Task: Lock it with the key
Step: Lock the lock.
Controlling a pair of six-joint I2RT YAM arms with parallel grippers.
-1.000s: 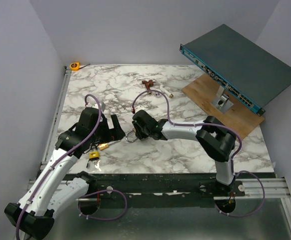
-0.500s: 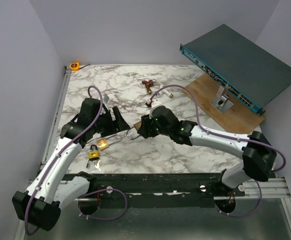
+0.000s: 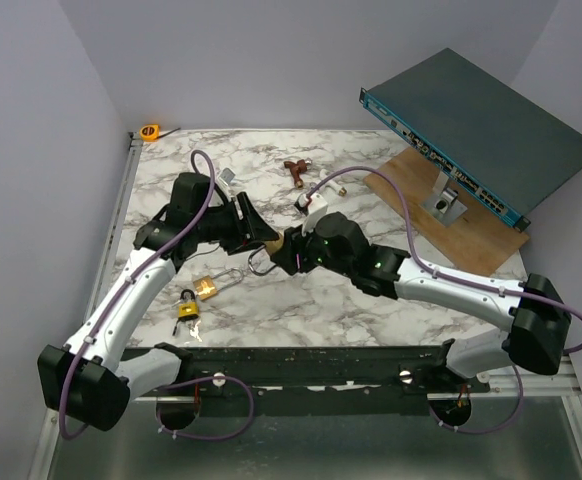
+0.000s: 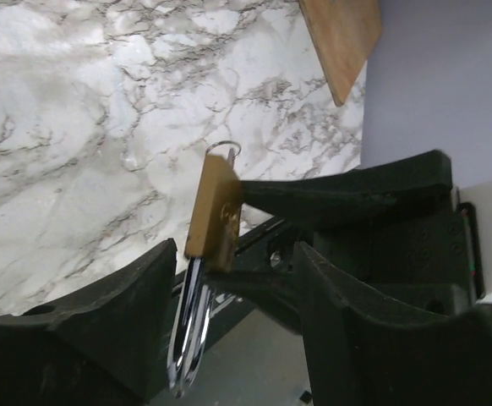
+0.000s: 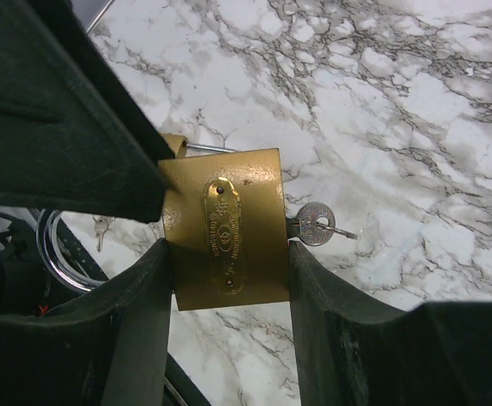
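Black jaws of our right gripper (image 5: 229,252) clamp the brass padlock (image 5: 229,233); our left gripper (image 4: 236,264) stands half open about its shackle (image 4: 187,338). The key (image 5: 316,225) juts from the padlock's base, just beyond one right fingertip (image 5: 314,271).

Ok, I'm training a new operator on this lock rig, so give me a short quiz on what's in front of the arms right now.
1. True or false: a key sits in the brass padlock gripped between the right fingers.
2. What lies between the left fingers? A) that padlock's shackle B) a spoon C) a screwdriver
3. How many other padlocks lie on the marble table?

Key
1. True.
2. A.
3. Two: a second brass padlock and a yellow-and-black padlock.
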